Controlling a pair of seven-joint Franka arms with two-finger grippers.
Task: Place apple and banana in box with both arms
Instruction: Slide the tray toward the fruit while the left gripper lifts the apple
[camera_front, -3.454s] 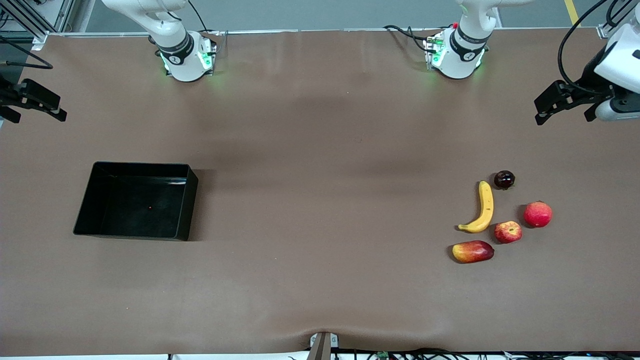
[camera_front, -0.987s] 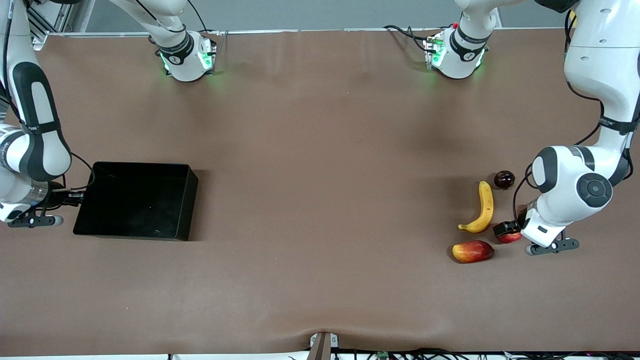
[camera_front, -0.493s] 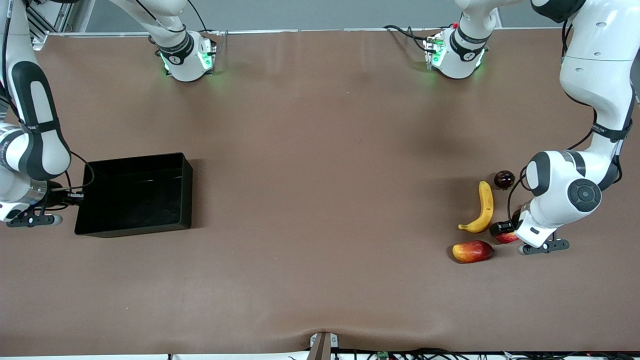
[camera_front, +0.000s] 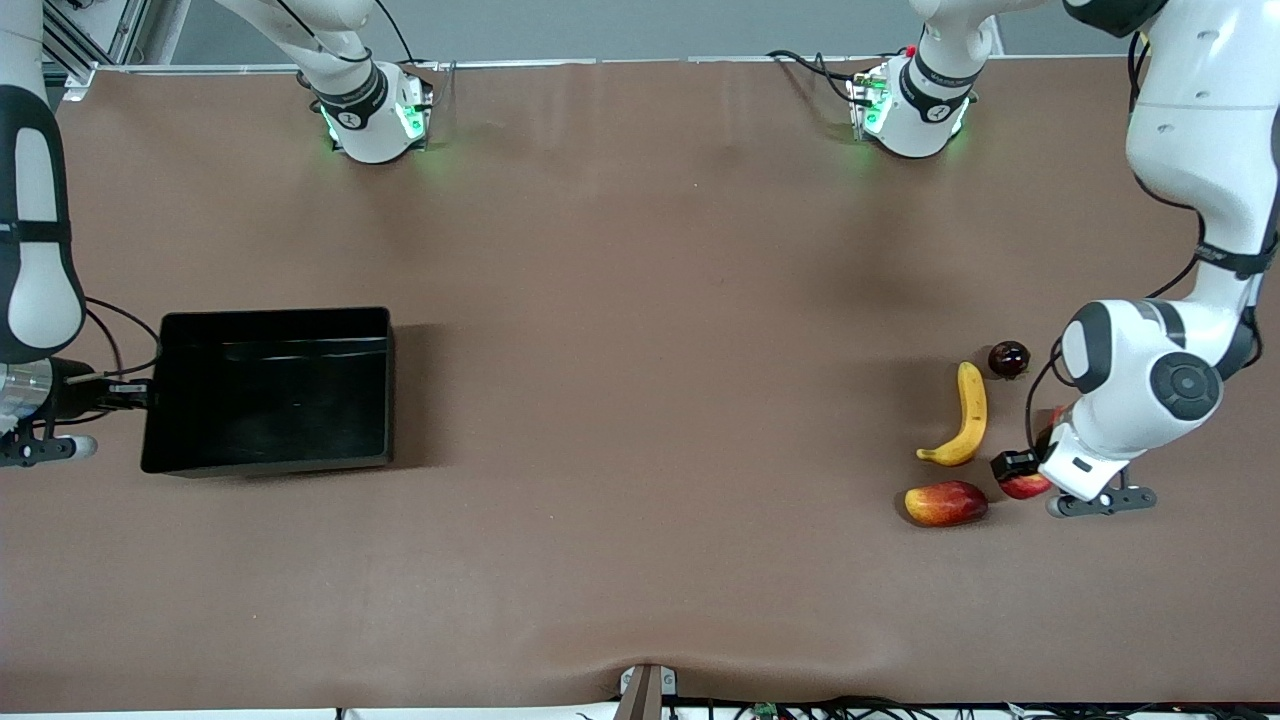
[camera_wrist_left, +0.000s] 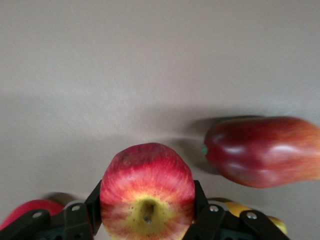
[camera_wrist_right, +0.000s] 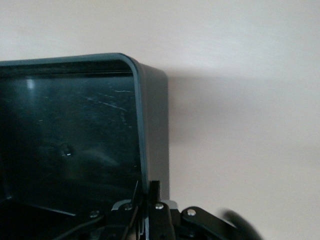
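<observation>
Item one: small round red apple (camera_wrist_left: 147, 194) with yellow streaks and pale stem dimple, pinched between my left gripper (camera_front: 1022, 473) fingers beside the oblong red-yellow mango-like fruit (camera_front: 945, 503). Item two: curved yellow banana (camera_front: 963, 417) on the brown surface (camera_front: 660, 350). Item three: shallow black plastic box (camera_front: 267, 389); my right gripper (camera_wrist_right: 146, 210) clamps its wall.

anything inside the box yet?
No fruit shows in the box: its black floor is bare in the front view. The right wrist view shows only the part by the wall that the right gripper pinches.
</observation>
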